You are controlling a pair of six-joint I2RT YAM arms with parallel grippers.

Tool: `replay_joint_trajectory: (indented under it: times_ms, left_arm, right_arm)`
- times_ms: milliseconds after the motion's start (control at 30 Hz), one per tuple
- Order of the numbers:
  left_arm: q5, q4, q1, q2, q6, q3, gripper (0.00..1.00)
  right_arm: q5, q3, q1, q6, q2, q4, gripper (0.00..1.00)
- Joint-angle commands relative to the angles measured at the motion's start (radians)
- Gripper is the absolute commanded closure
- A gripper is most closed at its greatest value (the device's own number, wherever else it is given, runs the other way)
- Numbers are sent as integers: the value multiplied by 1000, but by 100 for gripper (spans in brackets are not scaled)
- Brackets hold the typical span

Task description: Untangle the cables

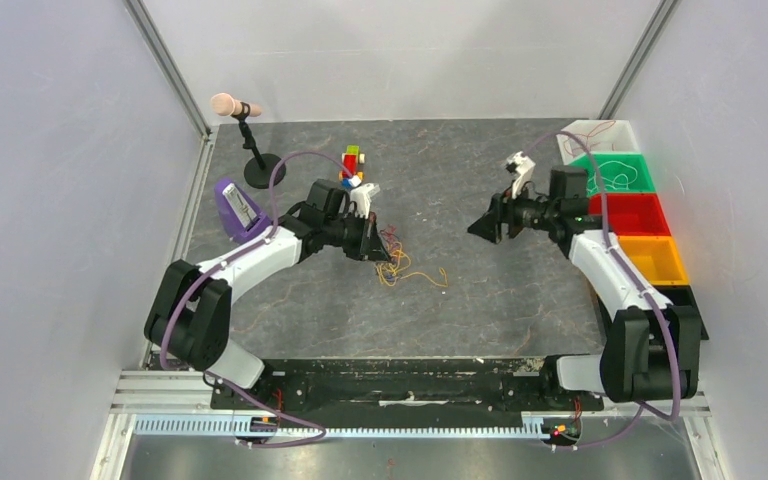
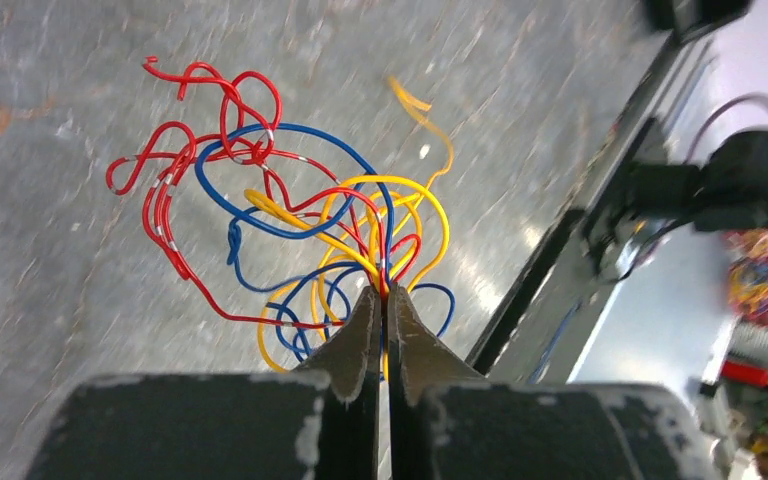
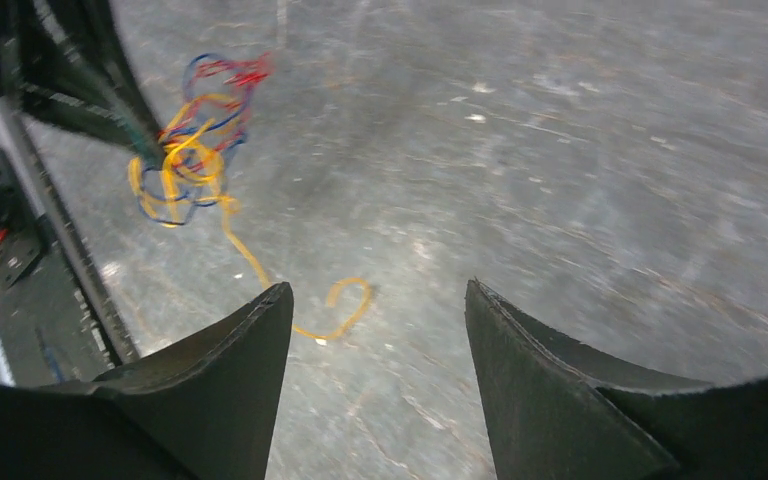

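The cables (image 2: 372, 245) are clamped in the left gripper (image 2: 385, 298), jaws clenched, seemingly as an anchor, while the right gripper (image 3: 378, 300) is held released opposite, for a strand.

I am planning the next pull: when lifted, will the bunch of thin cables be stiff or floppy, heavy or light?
Probably springy, not limp: the cables hold open loops beyond the shut left gripper. Likely very light, being hair-thin. One yellow strand trails on the table, so it may drag.
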Motion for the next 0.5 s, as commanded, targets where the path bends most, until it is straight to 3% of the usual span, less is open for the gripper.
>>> replay_joint_trajectory:
  times_ms: [0,233,467]
  left_arm:
    - [86,266,4,-26,-303,-52,98]
    - [138,454,40,-17,-519,-127,98]
    - [104,393,40,-43,-482,-118,98]
  right_arm:
    - [-25,-57,119,84,-39,134,34]
    - [44,-87,333,16,1,210,33]
    - [24,-109,386,336,-1,511,52]
